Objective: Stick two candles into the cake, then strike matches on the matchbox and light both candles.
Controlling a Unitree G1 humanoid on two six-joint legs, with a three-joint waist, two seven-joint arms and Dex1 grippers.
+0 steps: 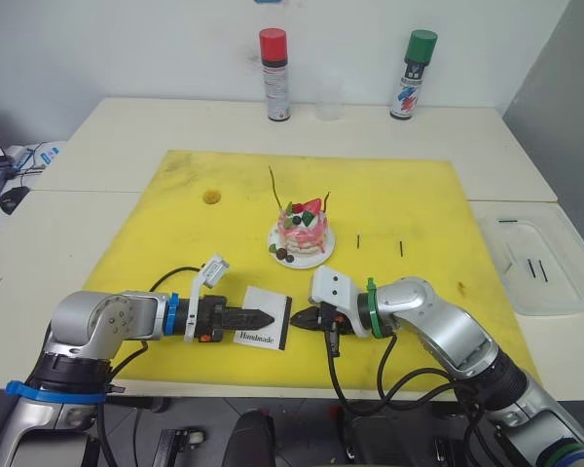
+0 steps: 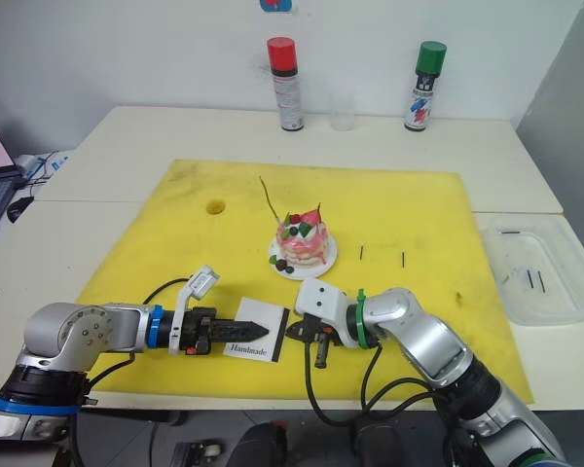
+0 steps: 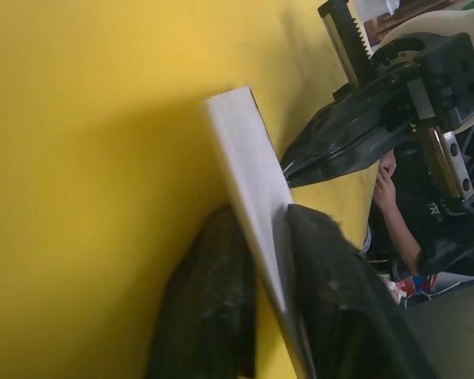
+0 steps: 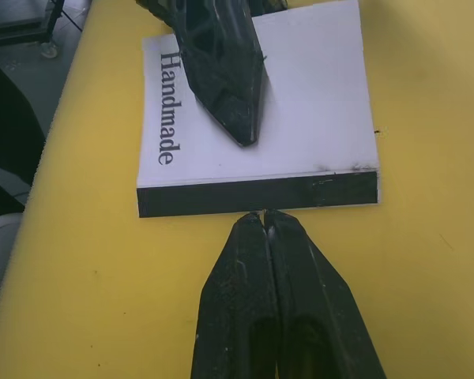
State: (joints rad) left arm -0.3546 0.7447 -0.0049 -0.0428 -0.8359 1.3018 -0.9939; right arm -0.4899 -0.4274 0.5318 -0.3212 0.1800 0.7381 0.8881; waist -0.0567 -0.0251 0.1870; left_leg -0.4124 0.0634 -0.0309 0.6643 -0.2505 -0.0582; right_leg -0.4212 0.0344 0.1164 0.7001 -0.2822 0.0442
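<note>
Left gripper (image 1: 266, 316) is clamped on the matchbox (image 1: 264, 330), one black finger over its white top face and the other under it, as the left wrist view shows. Right gripper (image 1: 303, 317) has its fingers pressed together, their tips touching the dark striking strip along the box's edge; whether a match sits between them cannot be told. Matchbox: flat, white, rectangular, black "Handmade" lettering along one side, lying on the yellow mat (image 1: 175, 224) just in front of the cake (image 1: 303, 232). Cake: small, round, pink and white, strawberry and dark berries on top, on a white plate (image 1: 323, 251). Two dark thin candles stand in it, leaning away from the box. Two short matches (image 1: 400, 248) lie on the mat beside the cake, on the right gripper's side.
</note>
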